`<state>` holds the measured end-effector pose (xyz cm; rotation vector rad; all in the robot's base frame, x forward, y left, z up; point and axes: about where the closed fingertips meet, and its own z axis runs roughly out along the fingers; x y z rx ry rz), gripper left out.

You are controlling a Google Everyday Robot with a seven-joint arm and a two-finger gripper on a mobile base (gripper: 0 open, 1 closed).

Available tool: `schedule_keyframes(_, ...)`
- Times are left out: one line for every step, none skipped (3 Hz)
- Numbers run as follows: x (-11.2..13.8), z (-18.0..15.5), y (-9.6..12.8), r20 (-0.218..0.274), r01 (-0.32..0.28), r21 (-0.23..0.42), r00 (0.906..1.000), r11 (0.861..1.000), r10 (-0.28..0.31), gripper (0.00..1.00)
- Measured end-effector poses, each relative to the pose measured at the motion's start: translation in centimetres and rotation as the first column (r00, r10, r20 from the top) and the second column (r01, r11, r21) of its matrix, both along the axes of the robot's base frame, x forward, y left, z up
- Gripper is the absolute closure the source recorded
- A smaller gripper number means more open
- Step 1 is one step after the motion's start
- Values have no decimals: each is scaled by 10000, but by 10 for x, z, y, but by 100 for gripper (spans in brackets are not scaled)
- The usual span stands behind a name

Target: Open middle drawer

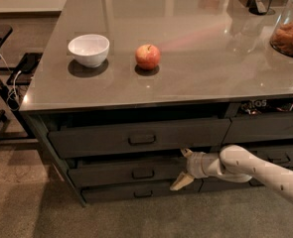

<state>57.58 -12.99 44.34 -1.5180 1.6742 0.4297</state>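
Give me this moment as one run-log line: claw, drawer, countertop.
claw: open, at right end of middle drawer front | handle: not gripped | countertop: white bowl, apple

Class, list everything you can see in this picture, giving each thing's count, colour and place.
counter: 1, grey, glossy, centre
bowl: 1, white, counter's left
apple: 1, red, right of bowl
jar: 1, clear, brown contents, counter's right edge
top drawer: 1, dark grey, under counter
middle drawer: 1, dark grey, below it
bottom drawer: 1, dark grey, lowest
arm: 1, white, lower right
claw: 1, pale, open, at middle drawer's right end
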Motion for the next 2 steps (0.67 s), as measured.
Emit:
schedule_keyframes(11, -12, 2, 116, 38, -126, 9999, 9999, -37, 0)
schedule_keyframes(17, -22, 1, 171, 140, -250, 9998, 9996, -135, 0)
